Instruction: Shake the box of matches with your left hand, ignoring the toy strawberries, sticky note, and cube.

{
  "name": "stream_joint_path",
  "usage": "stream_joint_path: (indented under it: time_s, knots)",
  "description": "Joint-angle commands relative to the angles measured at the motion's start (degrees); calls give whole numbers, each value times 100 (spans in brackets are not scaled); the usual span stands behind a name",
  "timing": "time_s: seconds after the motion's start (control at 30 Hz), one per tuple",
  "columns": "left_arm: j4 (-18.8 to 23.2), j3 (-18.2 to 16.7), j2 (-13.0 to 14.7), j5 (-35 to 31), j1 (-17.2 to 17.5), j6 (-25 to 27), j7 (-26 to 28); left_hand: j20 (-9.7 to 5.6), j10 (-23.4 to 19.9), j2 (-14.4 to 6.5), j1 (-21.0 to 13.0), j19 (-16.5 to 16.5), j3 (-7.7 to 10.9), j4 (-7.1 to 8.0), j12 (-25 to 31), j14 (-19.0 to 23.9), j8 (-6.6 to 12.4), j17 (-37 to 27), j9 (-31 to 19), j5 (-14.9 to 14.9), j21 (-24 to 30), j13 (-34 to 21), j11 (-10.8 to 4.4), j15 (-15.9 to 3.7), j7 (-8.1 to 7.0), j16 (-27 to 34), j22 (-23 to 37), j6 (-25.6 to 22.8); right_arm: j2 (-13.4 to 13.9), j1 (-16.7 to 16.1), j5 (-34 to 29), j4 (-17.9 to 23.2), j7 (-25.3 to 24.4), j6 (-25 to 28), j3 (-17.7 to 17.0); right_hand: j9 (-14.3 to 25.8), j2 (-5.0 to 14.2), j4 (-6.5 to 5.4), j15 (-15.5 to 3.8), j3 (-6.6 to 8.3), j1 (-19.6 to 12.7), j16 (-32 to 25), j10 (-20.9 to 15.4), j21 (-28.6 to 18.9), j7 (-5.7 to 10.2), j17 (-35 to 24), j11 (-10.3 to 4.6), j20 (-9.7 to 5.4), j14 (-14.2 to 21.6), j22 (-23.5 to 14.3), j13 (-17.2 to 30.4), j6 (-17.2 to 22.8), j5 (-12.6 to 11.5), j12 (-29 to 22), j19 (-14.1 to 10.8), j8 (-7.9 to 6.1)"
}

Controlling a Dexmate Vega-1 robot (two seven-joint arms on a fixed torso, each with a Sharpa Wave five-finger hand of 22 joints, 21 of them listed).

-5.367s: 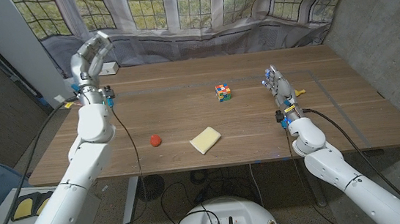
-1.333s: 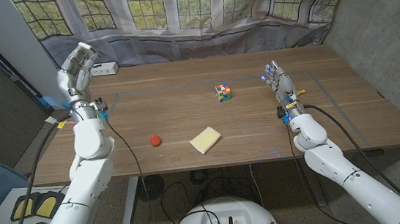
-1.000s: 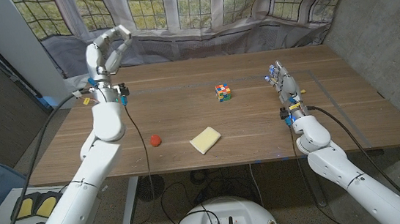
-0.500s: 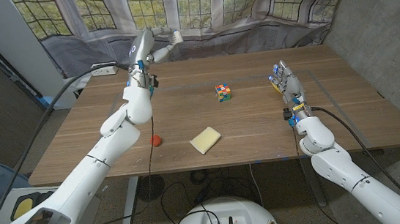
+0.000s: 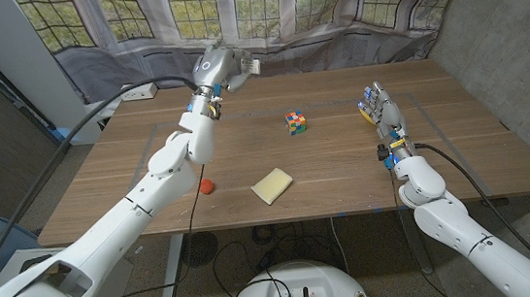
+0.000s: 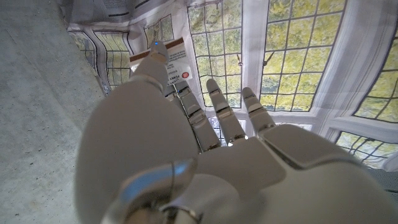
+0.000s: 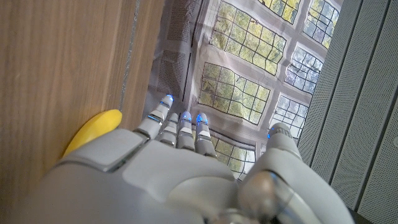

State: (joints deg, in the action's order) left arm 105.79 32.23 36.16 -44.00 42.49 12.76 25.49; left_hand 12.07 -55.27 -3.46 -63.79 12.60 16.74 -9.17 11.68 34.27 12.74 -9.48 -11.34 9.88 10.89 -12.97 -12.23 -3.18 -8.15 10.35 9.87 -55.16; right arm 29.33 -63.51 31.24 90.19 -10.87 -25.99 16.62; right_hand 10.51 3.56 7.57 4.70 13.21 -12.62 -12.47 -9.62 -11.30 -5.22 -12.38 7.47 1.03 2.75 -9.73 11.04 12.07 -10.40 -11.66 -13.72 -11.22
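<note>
Fingers [image 6: 214,102] of the left hand [image 5: 218,68] pinch the box of matches [image 5: 244,67], thumb on one face and the rest behind it; the left wrist view shows its printed label just past the thumb tip [image 6: 169,59]. The box is up in the air over the counter's [image 5: 346,175] far edge, against the curtain.

The hold looks shallow, on one end of the box, so a hard swing could fling it out toward the window or let it twist until it drops. A sliding tray could also work loose and spill matches. The long reach of the arm makes each shake wide, which could carry the box into the curtain.

Compared with half a second ago, the left hand has moved further right and slightly lower, and five seconds back it was up at the counter's far left corner.

Below, the cube [image 5: 296,121], sticky note [image 5: 272,185] and toy strawberry [image 5: 206,185] lie untouched. The right hand [image 5: 379,110] stands at the right edge, fingers straight and close together, holding nothing, beside a yellow piece [image 7: 93,129].
</note>
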Motion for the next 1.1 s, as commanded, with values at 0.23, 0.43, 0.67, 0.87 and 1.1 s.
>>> stream_joint_path:
  time_s: [0.23,0.43,0.67,0.87,1.1]
  knots:
    - [355,-45,221,285,84,854,-390,27,-108,8,-27,-45,-28,20,54,-19,22,-13,-25,22,-10,-27,-32,-208,-192,22,21,-298,-4,14,53,-99,94,13,18,26,26,5,28,-9,-31,6,-42,2,-18,-34,-6,14,22,-17,23,38,15,-5,-63,0]
    - [437,-79,351,418,103,1019,-547,28,-103,7,-26,-47,-35,24,50,-16,11,-13,-25,21,-7,-27,-30,-190,-170,24,21,-277,-13,6,76,-93,84,24,16,26,27,4,26,-10,-31,6,-39,3,-25,-34,-2,14,21,-17,23,36,15,-3,-64,1]
    - [495,-76,466,484,107,1169,-640,30,-97,4,-28,-53,-39,27,47,-14,8,-13,-26,22,-6,-30,-27,-176,-160,25,21,-276,-11,34,58,-111,108,31,41,25,31,3,24,-11,-31,6,-36,4,-20,-35,-1,15,24,-17,23,36,15,0,-65,1]
    - [521,-107,553,548,118,1301,-690,31,-93,3,-28,-62,-44,30,45,-14,8,-12,-26,22,-6,-31,-26,-166,-161,25,22,-282,-25,54,92,-106,115,68,55,25,28,4,31,-13,-31,6,-40,4,-22,-34,-1,18,25,-17,23,34,15,-1,-66,2]
    - [512,-149,610,713,115,1415,-764,32,-88,3,-32,-71,-49,30,42,-15,4,-11,-26,23,-6,-32,-25,-154,-159,24,22,-279,-4,60,40,-88,98,84,71,25,30,4,30,-14,-33,7,-42,5,-20,-34,-2,20,26,-17,23,38,15,-1,-65,1]
